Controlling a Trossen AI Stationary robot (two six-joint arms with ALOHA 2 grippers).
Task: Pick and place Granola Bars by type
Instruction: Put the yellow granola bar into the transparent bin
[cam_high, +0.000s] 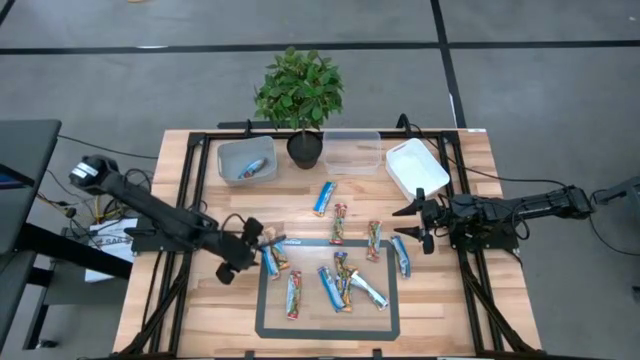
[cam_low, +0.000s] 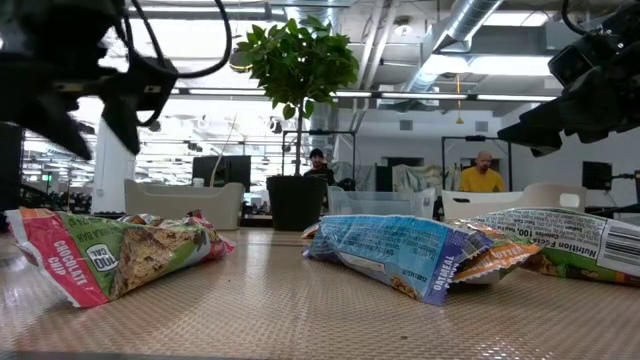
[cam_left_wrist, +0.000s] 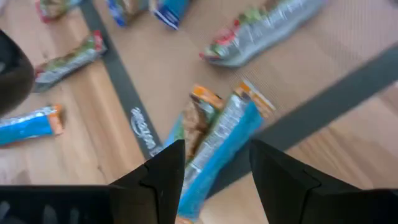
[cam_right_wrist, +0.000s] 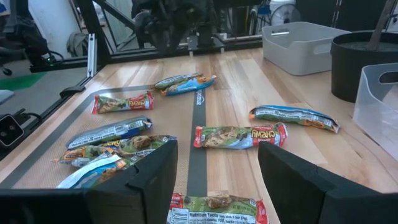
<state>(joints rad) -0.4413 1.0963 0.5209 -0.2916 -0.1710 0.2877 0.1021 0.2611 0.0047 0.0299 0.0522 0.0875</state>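
Holding one blue bar (cam_high: 256, 167), grey tub (cam_high: 229, 150); both arms' jaws released.

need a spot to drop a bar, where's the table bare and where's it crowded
Bare wood lies along the near edge below the dark-bordered tan mat, and left of it under the left gripper. The clear plastic tub looks empty. The mat's middle is crowded with shiny wrapped granola bars; more lie near the right gripper.
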